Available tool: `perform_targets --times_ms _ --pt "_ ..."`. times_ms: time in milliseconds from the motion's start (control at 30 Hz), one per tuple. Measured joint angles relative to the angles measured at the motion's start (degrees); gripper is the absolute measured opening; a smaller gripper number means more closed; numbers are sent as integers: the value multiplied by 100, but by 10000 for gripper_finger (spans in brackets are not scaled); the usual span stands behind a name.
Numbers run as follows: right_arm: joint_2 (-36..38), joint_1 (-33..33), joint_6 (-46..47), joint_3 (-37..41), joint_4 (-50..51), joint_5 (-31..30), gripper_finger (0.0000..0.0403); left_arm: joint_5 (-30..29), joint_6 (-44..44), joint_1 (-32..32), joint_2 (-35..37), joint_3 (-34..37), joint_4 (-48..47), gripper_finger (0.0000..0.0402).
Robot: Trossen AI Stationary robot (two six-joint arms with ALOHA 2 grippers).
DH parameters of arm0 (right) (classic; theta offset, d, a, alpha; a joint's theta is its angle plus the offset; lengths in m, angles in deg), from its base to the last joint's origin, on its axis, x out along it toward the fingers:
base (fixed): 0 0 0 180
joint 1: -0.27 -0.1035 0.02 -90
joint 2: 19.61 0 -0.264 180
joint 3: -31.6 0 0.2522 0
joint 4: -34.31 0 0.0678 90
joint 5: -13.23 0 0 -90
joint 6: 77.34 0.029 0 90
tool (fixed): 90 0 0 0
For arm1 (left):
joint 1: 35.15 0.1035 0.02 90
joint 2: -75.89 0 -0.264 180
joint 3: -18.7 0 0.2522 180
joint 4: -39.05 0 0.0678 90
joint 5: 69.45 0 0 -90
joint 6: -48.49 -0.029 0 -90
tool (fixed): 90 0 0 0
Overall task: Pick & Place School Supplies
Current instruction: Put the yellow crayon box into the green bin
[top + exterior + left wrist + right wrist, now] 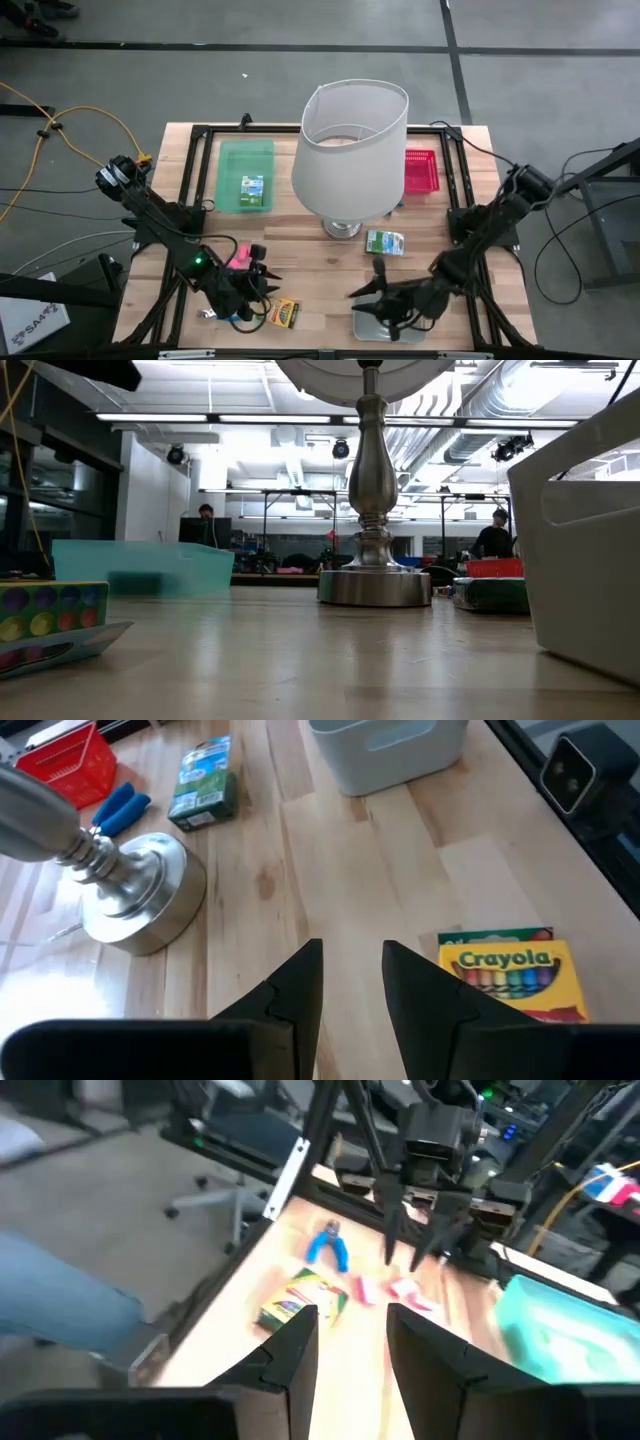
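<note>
On the tabletop [330, 262] from above, the left gripper [262, 282] hovers empty by the front edge, pink erasers [240, 261] just behind it and the crayon box [284, 313] just in front, while the right gripper [365, 283] hangs empty over the grey tray [385, 326]. Left wrist view: fingers [300, 982] a narrow gap apart, the Crayola box beside them, a green box [206, 782] and blue scissors [121, 807] near the lamp base [140, 900]. Right wrist view: its fingers [290, 1345] part narrowly too, nothing between.

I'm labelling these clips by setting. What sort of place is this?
Most likely a robotics lab or workshop. The wooden table sits inside a black metal frame, more such frames stand in the room behind, and bare pipes run above strip lights.
</note>
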Motion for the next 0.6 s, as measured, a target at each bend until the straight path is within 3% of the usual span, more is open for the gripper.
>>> perform_targets --times_ms 333,600 --pt "-846 211 -146 -758 802 -17 113 13 145 -199 0 0 8 99" --pt "-923 451 35 -845 833 420 113 860 765 -242 0 0 -39 99"
